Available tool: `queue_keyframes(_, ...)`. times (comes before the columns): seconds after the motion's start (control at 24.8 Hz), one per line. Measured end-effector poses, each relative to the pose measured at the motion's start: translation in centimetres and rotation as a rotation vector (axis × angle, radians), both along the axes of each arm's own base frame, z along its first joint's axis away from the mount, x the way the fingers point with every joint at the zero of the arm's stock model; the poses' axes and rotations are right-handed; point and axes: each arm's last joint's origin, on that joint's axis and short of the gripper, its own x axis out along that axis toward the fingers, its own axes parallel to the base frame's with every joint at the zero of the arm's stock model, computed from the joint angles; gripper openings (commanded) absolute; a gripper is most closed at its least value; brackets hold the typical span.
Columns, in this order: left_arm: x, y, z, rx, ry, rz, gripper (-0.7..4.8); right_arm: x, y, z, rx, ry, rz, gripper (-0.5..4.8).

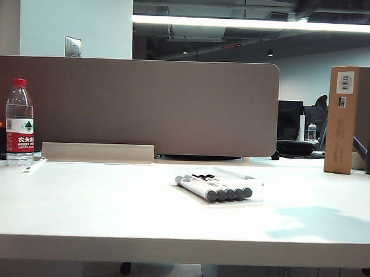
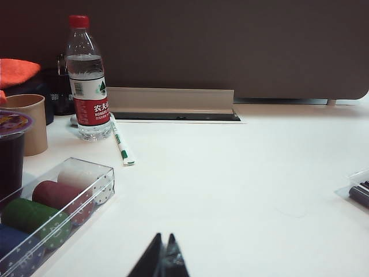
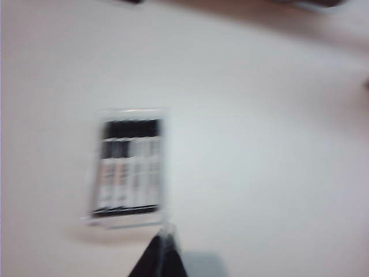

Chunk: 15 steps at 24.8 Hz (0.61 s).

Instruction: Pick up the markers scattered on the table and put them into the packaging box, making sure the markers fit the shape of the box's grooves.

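Several markers [image 1: 213,187] lie side by side in the clear packaging box [image 1: 254,181] at the middle of the white table [image 1: 79,201]. The blurred right wrist view looks down on the same markers [image 3: 130,167] in the box [image 3: 132,221]. My right gripper [image 3: 166,232] moves shut and empty high above the table. My left gripper [image 2: 164,236] is shut and empty over bare table far to the left. The box's edge [image 2: 358,176] and one marker end [image 2: 363,194] show at that view's border. Only my right gripper shows in the exterior view.
A water bottle [image 1: 19,123] and a green-and-white pen [image 2: 122,144] lie at the back left. A clear case of poker chips [image 2: 52,213] and a paper cup [image 2: 31,121] stand by the left gripper. A tall brown carton [image 1: 342,119] stands back right before the partition [image 1: 137,106].
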Motion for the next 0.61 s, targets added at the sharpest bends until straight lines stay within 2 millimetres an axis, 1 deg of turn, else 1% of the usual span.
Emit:
queue_keyframes(0.12, 0.0, 0.0, 0.0, 0.0, 0.0, 0.0, -0.05, -0.1, -1.2, -0.7, -0.045, -0.026, -0.112, -0.01)
queue_keyframes(0.28, 0.0, 0.0, 0.0, 0.0, 0.0, 0.0, -0.05, -0.3, -3.4, -3.0, -0.073, 0.009, -0.216, -0.01)
queue_keyframes(0.4, 0.0, 0.0, 0.0, 0.0, 0.0, 0.0, -0.05, -0.9, -4.9, -5.1, -0.026, 0.005, -0.258, -0.01)
queue_keyframes(0.52, 0.0, 0.0, 0.0, 0.0, 0.0, 0.0, -0.05, -1.5, -6.1, -7.5, 0.027, -0.016, -0.27, -0.01)
queue_keyframes(0.56, 0.0, 0.0, 0.0, 0.0, 0.0, 0.0, -0.05, -2.0, -7.0, -9.2, 0.055, -0.03, -0.279, -0.01)
queue_keyframes(0.61, 0.0, 0.0, 0.0, 0.0, 0.0, 0.0, -0.05, -2.7, -7.7, -10.4, 0.09, -0.062, -0.284, -0.01)
